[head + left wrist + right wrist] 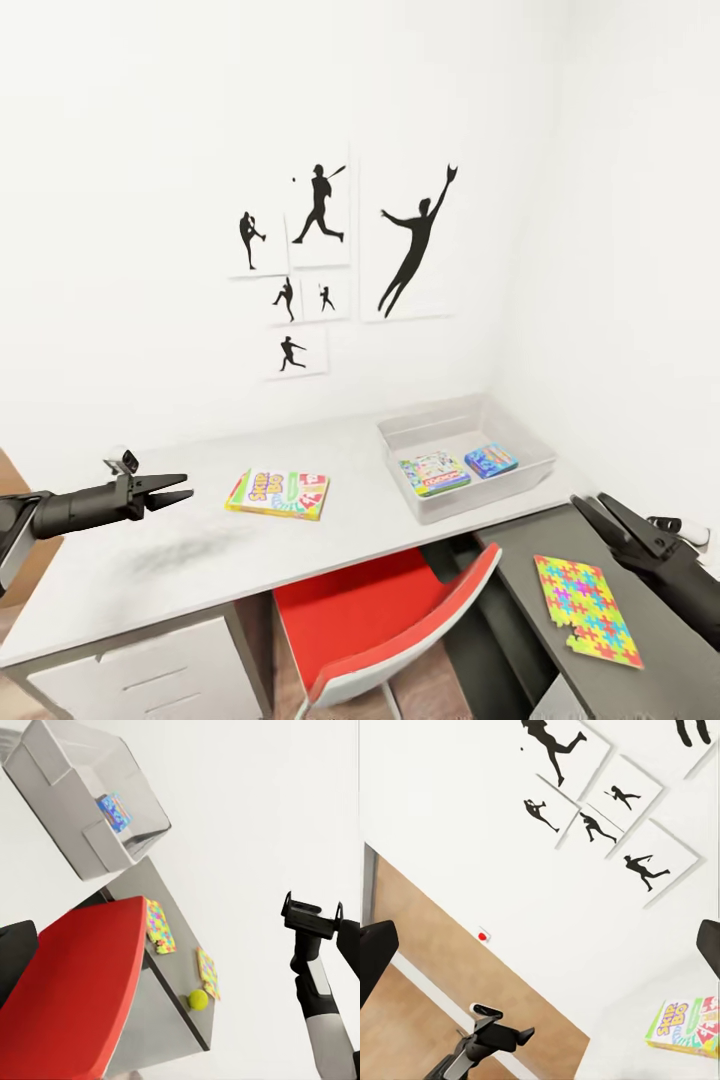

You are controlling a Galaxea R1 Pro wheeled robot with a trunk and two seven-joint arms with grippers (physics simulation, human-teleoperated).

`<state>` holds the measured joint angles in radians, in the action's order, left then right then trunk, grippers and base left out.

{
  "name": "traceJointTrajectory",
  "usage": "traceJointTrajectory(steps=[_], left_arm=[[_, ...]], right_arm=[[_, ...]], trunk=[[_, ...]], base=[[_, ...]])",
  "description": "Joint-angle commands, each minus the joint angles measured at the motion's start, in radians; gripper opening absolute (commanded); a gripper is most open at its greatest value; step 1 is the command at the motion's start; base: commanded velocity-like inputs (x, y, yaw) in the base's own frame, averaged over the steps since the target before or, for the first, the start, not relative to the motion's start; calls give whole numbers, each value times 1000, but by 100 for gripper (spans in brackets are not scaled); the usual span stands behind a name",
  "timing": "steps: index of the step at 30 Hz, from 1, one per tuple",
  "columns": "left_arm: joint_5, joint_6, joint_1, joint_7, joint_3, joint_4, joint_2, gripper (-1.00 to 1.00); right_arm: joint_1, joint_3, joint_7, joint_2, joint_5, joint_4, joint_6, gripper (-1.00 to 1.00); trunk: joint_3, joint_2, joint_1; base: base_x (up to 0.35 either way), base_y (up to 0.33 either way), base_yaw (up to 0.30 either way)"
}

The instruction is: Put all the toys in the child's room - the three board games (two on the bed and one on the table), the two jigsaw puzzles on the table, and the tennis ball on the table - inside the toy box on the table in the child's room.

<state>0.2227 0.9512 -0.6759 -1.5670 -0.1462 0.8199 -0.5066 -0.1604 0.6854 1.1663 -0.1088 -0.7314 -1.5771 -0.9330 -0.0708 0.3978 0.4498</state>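
Head cam: high, looks fwd and down over table [200, 560], wall pictures [320, 260] ahead. Left wrist cam: rolled, looks across at bin [82, 810] and right arm [319, 967]. Right wrist cam: looks back at left arm [484, 1042]; shares Skip-Bo box [686, 1027] w/ head cam.

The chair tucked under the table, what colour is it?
The chair has a bright red seat with a pale grey edge. The head view shows it best.

We see two board games [434, 473] inside the toy box [404, 437] on the desk [180, 560]; left of the toy box lies a third game [279, 494], and before it a jigsaw puzzle [586, 610].
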Motion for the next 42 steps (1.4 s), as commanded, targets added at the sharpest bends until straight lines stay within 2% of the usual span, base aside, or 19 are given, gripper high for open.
traceJointTrajectory(steps=[1, 13, 21, 22, 25, 30, 36, 42], left_arm=[[0, 11, -1, -4, 0, 0, -1, 100], [0, 10, -1, -4, 2, -1, -1, 100], [0, 9, -1, -4, 2, -1, -1, 100], [0, 9, -1, -4, 2, -1, 0, 100], [0, 9, -1, -4, 2, -1, 0, 100], [0, 8, -1, -4, 2, -1, -1, 100], [0, 7, -1, -4, 2, -1, 0, 100], [0, 6, -1, -4, 2, -1, 0, 100]], right_arm=[[-1, 1, 0, 0, -1, -1, -5, 100], [-1, 4, -29, -3, 3, -1, -1, 100], [-1, -4, -130, -1, 3, -1, -3, 100], [-1, -9, -175, -1, 3, -1, -3, 100], [-1, -25, -216, 0, 3, -1, -2, 100], [-2, -89, -315, 0, 2, 1, -1, 100], [-2, -121, -362, 0, 2, 7, 13, 100], [-2, -127, -370, -1, 3, 11, 26, 100]], trunk=[[-1, 2, 0], [7, 2, 0], [7, 2, 0], [7, 2, 0], [7, 2, 0], [7, 2, 0], [7, 2, 0], [7, 2, 0]], base=[[-207, 1, -54], [-94, 0, -15], [-4, 0, -1], [0, 0, 0], [0, 0, 0], [0, 0, 0], [0, 0, 0], [0, 0, 0]])
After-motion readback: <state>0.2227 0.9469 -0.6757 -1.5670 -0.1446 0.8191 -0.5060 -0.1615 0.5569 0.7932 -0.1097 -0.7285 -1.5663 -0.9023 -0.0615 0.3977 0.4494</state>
